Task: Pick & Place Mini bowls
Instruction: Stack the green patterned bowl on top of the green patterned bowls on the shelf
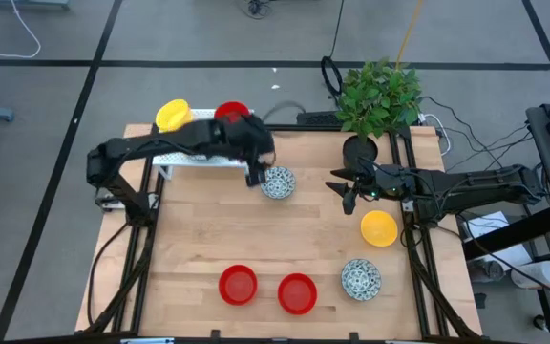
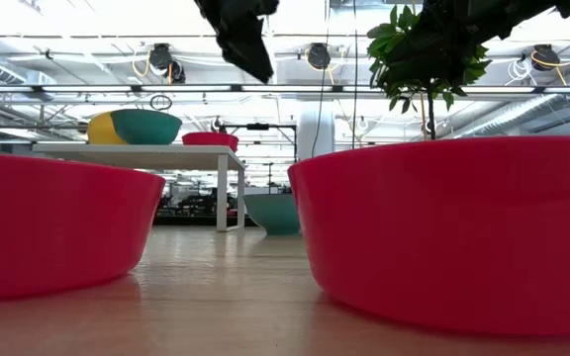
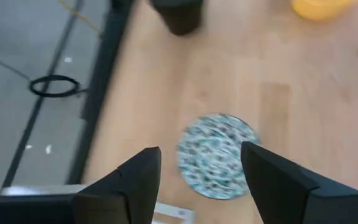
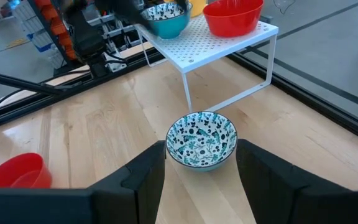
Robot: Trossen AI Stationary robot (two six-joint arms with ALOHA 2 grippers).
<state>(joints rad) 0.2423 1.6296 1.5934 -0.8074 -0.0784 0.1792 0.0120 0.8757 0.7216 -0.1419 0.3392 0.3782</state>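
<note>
Left end effector (image 1: pixel 256 175) hangs above the speckled bowl (image 1: pixel 278 182) by the rack, fingers (image 3: pixel 138 180) spread apart, nothing between them. In its wrist view the bowl sits on the worktop (image 1: pixel 208 229) between the two fingers, well below them.

Right end effector (image 1: pixel 349 191) waits near the plant pot (image 1: pixel 359 149), fingers apart too, empty, pointed at the same bowl.

Risks from here, as I read it:
- Both arms are aimed at one bowl. If both move in, they collide over it.
- The bowl is just beside the white rack (image 1: pixel 199 158). A descent offset toward the rack could hit its leg or edge, and jolt the bowls on top: yellow bowl (image 1: pixel 172 115), red bowl (image 1: pixel 231 113), and a second speckled one visible in the right wrist view (image 4: pixel 165 18).
- Glossy, curved rim: a pinch off-centre may squirt the bowl sideways or tip it. Fingers straddling the whole bowl look about as wide as it is, so one finger may land on the rim and push it down or flip it.
- Plant leaves overhang the right arm's area; may snag on a lift.

Other bowls sit well apart: yellow (image 1: pixel 379 228), speckled (image 1: pixel 361 278), two red (image 1: pixel 238 285) (image 1: pixel 297 292) at the near edge.
</note>
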